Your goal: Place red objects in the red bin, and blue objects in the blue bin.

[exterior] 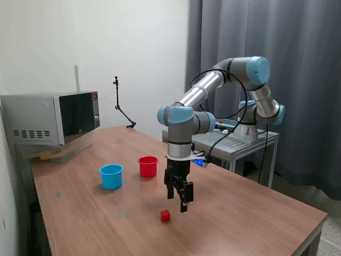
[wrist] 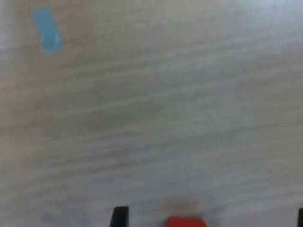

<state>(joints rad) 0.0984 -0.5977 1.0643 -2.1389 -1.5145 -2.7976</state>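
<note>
So the gripper (exterior: 178, 202) was hanging just above the wooden table (exterior: 250, 213), pointed straight down, with its two black fingers spread apart and nothing between them. One small red cube (exterior: 165, 215) sat on the tabletop just below and a bit toward the exterior view's left of the fingertips, not touching them. The wrist view was pretty blurry, but you could make out the same red cube (wrist: 185, 222) right at the edge of the picture, lying between the two dark fingertips (wrist: 120, 217), still flat on the wood.

The red bin (exterior: 148, 166) and the light blue bin (exterior: 111, 176) stood upright side by side further back on the table, near each other but not touching, blue one on the exterior view's left. Couldn't see into either of them from that angle. No blue cubes in sight in either view, only that one red cube.

There was also a little strip of blue tape (wrist: 47, 30) stuck on the wood, well apart from the cube. A microwave (exterior: 53, 118) sat at the far corner of the table.
</note>
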